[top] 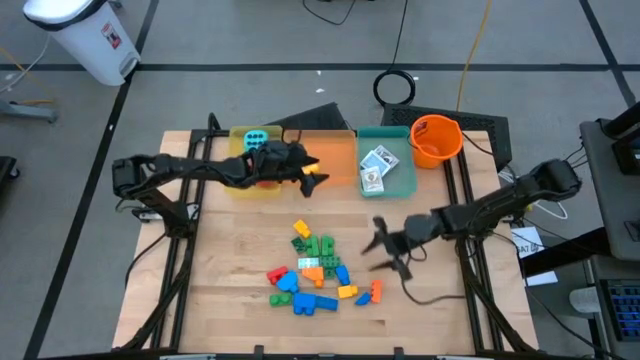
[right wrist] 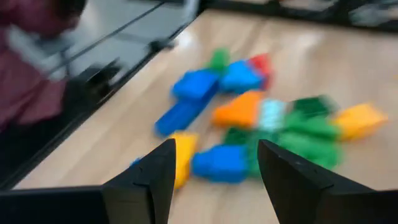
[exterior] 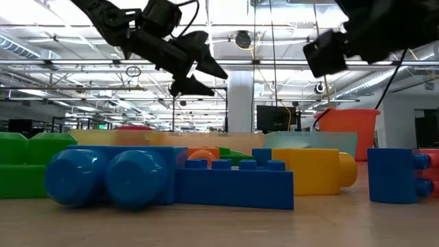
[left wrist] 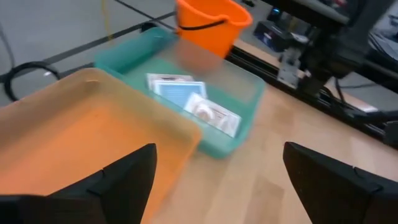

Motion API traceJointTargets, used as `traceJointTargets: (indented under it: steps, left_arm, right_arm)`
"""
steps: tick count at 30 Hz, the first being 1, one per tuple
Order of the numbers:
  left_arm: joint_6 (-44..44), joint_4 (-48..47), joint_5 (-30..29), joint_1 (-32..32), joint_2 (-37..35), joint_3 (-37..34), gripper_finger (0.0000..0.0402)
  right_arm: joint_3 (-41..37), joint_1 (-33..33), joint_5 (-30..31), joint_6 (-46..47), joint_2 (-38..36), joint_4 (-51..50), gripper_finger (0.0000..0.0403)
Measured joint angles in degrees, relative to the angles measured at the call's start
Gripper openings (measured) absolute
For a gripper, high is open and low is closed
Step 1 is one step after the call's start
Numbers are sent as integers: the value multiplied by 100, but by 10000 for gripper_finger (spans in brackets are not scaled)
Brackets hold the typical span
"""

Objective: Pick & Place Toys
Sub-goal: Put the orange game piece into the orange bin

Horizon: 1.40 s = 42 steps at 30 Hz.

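Observation:
Several multicoloured bricks (top: 318, 270) lie in a loose pile on the table's near middle; they also show in the right wrist view (right wrist: 249, 124) and in the low view (exterior: 171, 175). A cyan die (top: 255, 137) sits in the yellow tray (top: 236, 160). Card packs (top: 376, 168) lie in the teal tray (top: 408, 185) and show in the left wrist view (left wrist: 193, 102). My left gripper (top: 322, 174) is open and empty above the orange tray (top: 335, 150). My right gripper (top: 372, 246) is open and empty just right of the bricks, above the table. The red die is not clearly visible.
An orange bucket (top: 435, 140) stands at the far right, beside the teal tray. The three trays line the table's far edge. Bare wood lies left and right of the brick pile. A white bin (top: 85, 35) stands on the floor beyond the table.

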Motion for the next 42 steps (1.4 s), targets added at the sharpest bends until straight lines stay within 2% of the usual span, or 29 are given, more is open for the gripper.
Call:
traceJointTargets:
  steps: [7,13,19,26,33,35,37,40,42]
  left_arm:
    - [73,26,-420,-364,0,0,353]
    - [-73,-7,-550,-538,0,0,353]
    - [-78,-8,-559,-666,0,0,354]
    - [-116,-8,-560,-681,0,0,353]
    - [-104,-8,-562,-681,0,0,354]
    - [-102,-8,-562,-681,0,0,353]
    - [-104,-8,-563,-681,0,0,354]
    - [-91,-7,-564,-679,0,0,354]
    - [-95,-8,-564,-679,0,0,353]
  right_arm:
    - [0,570,1,22,830,-383,198]
    - [0,826,-181,171,1396,-377,198]
    - [0,898,-287,-242,1827,-229,186]
    - [0,797,-288,-551,1878,-132,135]
    - [0,773,-271,-739,1878,-143,53]
    - [0,745,-124,-760,1836,-182,33]
    - [0,702,304,-727,1753,-211,18]
    - [0,695,1060,-718,1490,-335,8]
    - [0,703,1331,-742,1249,-406,7]
